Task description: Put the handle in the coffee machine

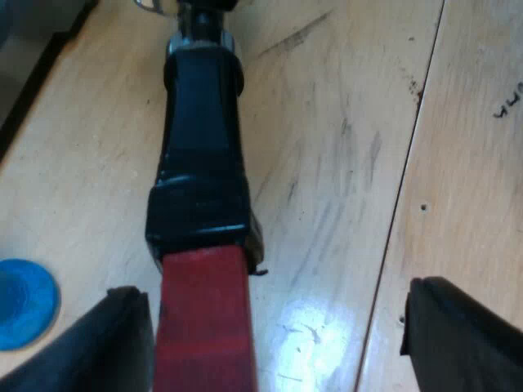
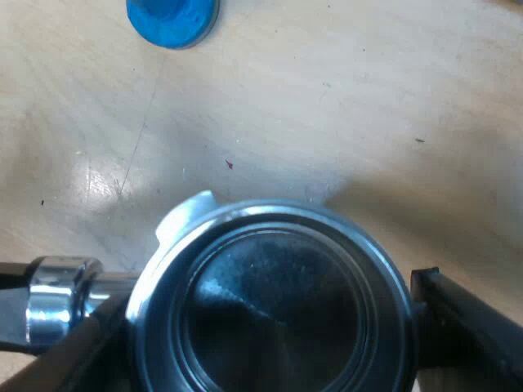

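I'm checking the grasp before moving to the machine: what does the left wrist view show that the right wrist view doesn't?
Left wrist view only: the holder's dark handle and its red end, lying between the fingers of the open left hand, close to one of them. Right wrist view only: the holder's round metal basket seen from above, with the right hand shut on its sides. Both: the blue tamper and the wooden table.

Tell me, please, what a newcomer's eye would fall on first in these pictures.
The dark handle with its red end stands out, stretching over the wooden table inside the open left hand. Next comes the holder's round metal basket, seen from above, with a blue tamper on the table nearby.
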